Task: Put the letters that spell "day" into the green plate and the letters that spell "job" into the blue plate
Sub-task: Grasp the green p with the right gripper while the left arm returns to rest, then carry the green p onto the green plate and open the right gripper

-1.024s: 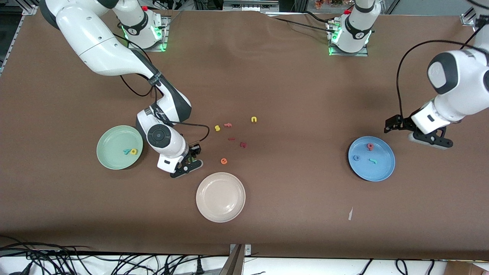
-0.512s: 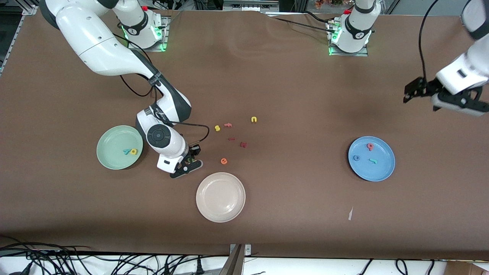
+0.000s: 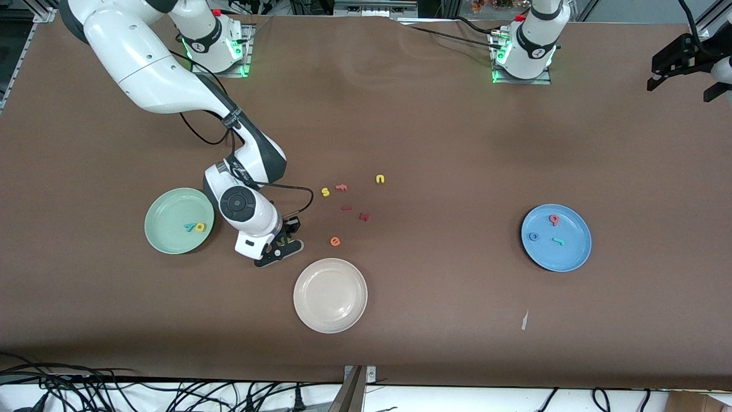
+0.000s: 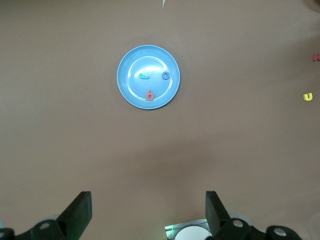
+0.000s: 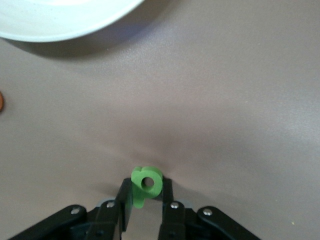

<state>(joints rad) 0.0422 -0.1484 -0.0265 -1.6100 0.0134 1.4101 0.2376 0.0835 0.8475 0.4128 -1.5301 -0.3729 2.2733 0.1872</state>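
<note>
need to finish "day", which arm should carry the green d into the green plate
Right. Its hand is shut on the green d down at the table, beside the green plate. The left hand is open, raised at its own end of the table.

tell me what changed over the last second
The left gripper, open, pulled up and away from beside the blue plate toward its end of the table, near its base's side. The right gripper closed on the green d between the green plate and the cream plate. Plates and other letters stayed put.
</note>
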